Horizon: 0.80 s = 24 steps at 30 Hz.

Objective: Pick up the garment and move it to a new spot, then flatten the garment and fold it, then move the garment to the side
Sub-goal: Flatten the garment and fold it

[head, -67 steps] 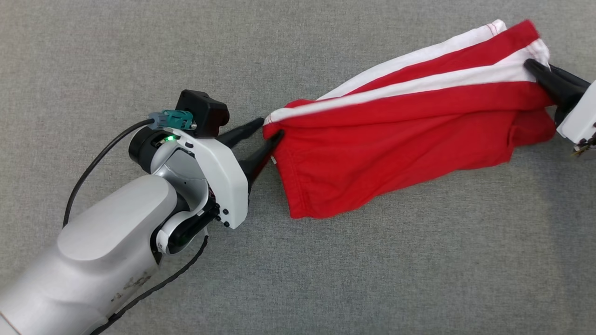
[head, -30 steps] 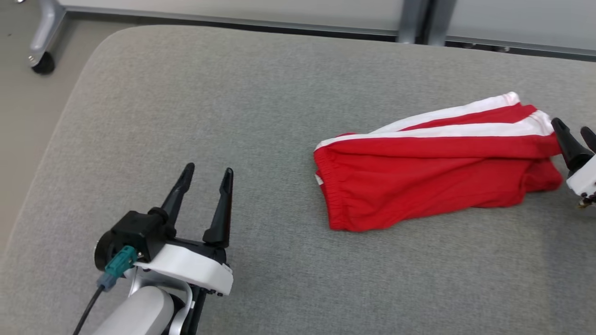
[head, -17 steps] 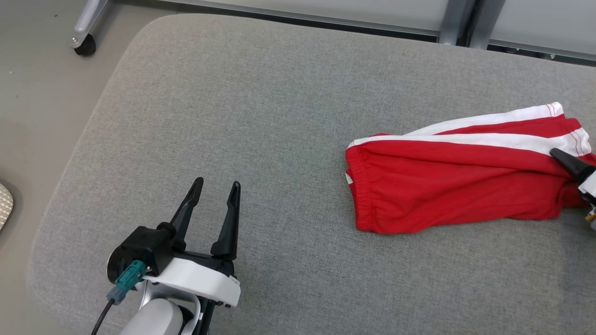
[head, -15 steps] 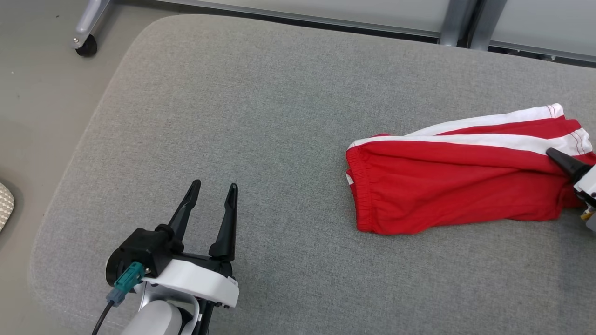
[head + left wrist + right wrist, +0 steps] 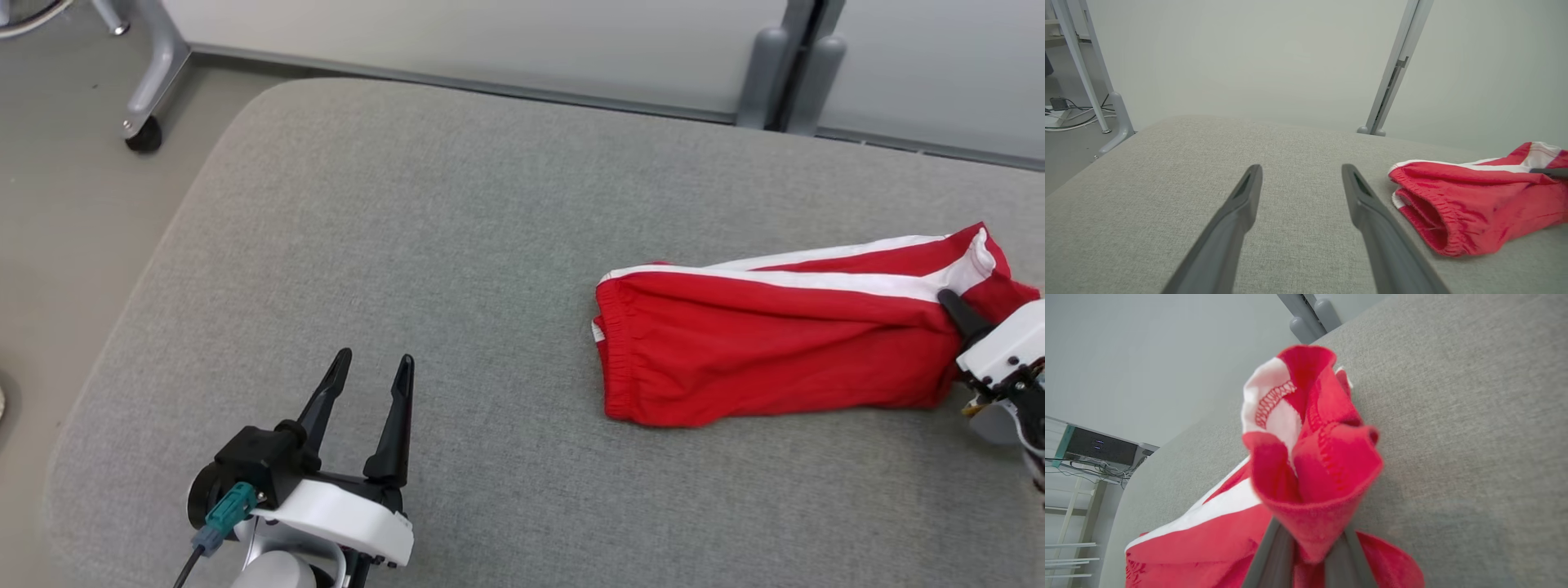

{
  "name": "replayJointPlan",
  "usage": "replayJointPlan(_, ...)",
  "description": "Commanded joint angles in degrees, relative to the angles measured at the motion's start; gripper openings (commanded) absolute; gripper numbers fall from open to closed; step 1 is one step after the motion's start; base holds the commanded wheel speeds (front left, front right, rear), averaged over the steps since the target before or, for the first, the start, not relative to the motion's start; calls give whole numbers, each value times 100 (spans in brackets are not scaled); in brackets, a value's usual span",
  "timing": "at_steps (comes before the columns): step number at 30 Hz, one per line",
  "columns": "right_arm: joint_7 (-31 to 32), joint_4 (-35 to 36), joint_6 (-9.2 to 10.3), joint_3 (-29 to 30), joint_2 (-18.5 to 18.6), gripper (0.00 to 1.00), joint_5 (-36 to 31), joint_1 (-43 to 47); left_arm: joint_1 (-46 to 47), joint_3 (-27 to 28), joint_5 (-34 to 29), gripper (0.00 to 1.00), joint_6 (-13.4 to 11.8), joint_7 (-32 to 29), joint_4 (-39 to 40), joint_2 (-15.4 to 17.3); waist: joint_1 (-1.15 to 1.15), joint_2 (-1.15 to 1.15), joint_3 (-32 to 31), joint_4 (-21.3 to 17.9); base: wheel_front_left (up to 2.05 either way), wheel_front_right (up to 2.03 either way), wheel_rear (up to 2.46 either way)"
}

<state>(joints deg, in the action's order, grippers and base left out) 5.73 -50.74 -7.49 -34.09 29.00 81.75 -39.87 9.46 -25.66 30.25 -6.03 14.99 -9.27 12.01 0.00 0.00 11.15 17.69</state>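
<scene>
The garment [image 5: 775, 351] is a pair of red shorts with white side stripes, lying on the grey cushion [image 5: 490, 204] at the right. My right gripper [image 5: 951, 304] is shut on its far right end. In the right wrist view the red and white hem [image 5: 1314, 457] bunches up over the right gripper [image 5: 1310, 543], whose fingers stand close together. My left gripper [image 5: 374, 357] is open at the lower left, well clear of the cloth. In the left wrist view the left gripper [image 5: 1301, 167] holds nothing, and the waistband end of the garment [image 5: 1474, 204] lies to its right.
A metal frame leg with a caster [image 5: 145, 135] stands on the floor beyond the cushion's rounded left corner. A grey post [image 5: 784, 82] and wall panels run behind the far edge. The cushion's left edge drops to the floor.
My right gripper has shut on the garment's right end, and the hem now bunches up there. The left gripper let go earlier and stays open at the lower left. The head camera has shifted.
</scene>
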Motion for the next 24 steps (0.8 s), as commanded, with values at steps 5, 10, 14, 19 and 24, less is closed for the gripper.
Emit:
replayJointPlan(5, -441, 372, -1, 1, -20, 0, 121, 567, -172, 40, -37, 100, 131, 24, -161, 49, 0, 0, -468, -426, 0, 0, 0)
replayJointPlan(10, -728, 497, -1, -66, 105, 0, 66, 975, -279, 26, 18, 100, 145, 5, -232, 96, 0, 0, -674, -651, 0, 0, 0)
replayJointPlan(14, -938, 542, -1, -88, 232, 0, -11, 1076, -325, 10, 46, 100, 134, -4, -239, 115, 0, 0, -741, -721, 0, 0, 0)
replayJointPlan(19, -1184, 610, -1, -282, 331, 0, -333, 940, -335, -40, 62, 100, 155, -18, -256, 91, 0, 0, -803, -672, 0, 0, 0)
replayJointPlan(24, -1378, 814, -1, -549, 248, 0, -699, 834, -398, -47, 98, 100, 170, -12, -315, 78, 0, 0, -918, -490, 0, 0, 0)
